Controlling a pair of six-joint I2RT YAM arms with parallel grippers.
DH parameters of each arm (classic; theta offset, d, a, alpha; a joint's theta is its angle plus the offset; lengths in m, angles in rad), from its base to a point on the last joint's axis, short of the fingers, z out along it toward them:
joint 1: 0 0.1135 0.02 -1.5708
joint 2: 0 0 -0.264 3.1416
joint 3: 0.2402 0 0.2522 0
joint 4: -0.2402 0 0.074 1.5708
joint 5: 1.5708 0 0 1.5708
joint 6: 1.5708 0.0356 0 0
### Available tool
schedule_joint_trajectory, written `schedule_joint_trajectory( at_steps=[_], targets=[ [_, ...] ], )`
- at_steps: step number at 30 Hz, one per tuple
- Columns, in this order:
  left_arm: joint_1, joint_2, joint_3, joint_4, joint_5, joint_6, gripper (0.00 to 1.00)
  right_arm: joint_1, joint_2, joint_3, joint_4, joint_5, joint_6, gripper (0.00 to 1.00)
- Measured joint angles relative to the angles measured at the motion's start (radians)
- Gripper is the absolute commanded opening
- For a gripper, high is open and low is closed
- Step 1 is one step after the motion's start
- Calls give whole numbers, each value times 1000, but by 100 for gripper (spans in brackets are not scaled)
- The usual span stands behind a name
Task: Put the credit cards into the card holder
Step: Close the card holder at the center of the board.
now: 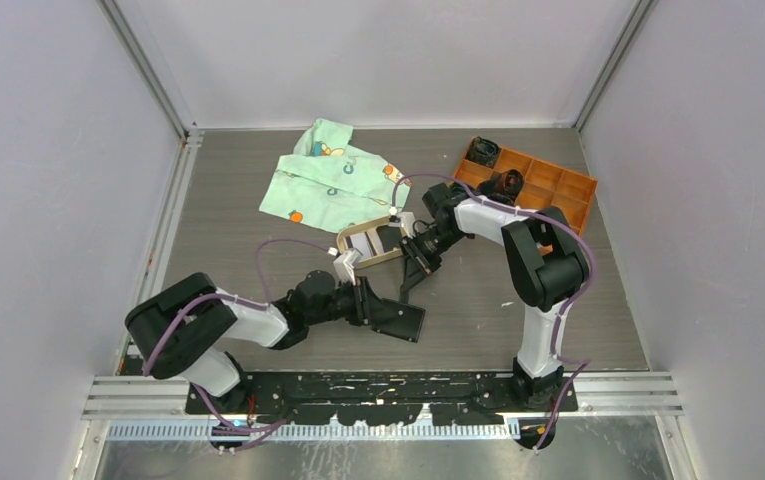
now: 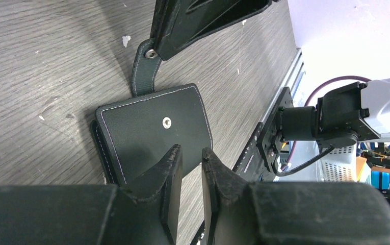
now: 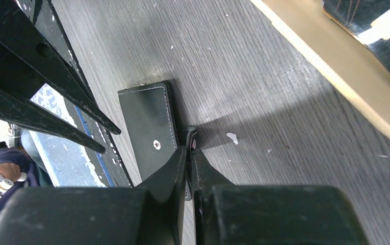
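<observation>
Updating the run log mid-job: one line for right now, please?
black leather folding card holder: closed, flat on grey wood-grain table | right gripper: pinching its snap tab | left gripper: slightly open at its edge

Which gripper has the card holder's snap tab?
The right gripper, closed on the snap tab; the left gripper sits at the opposite edge of the card holder.

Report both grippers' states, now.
Left gripper: slightly open, tips at the card holder, nothing between them.
Right gripper: shut on its snap tab.
</observation>
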Motion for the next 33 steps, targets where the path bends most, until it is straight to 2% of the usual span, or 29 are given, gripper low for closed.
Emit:
schedule_joint_trajectory(
  at_steps=[5,18,33],
  targets=[
    [-3,31,13,-7,0,0,19,1,-2,2,-6,5,-10,17],
    [-3,100,22,0,0,-5,16,1,-2,3,-14,12,-18,20],
    [-3,120,22,30,9,-12,15,1,-2,3,-14,-11,-13,21]
  ],
)
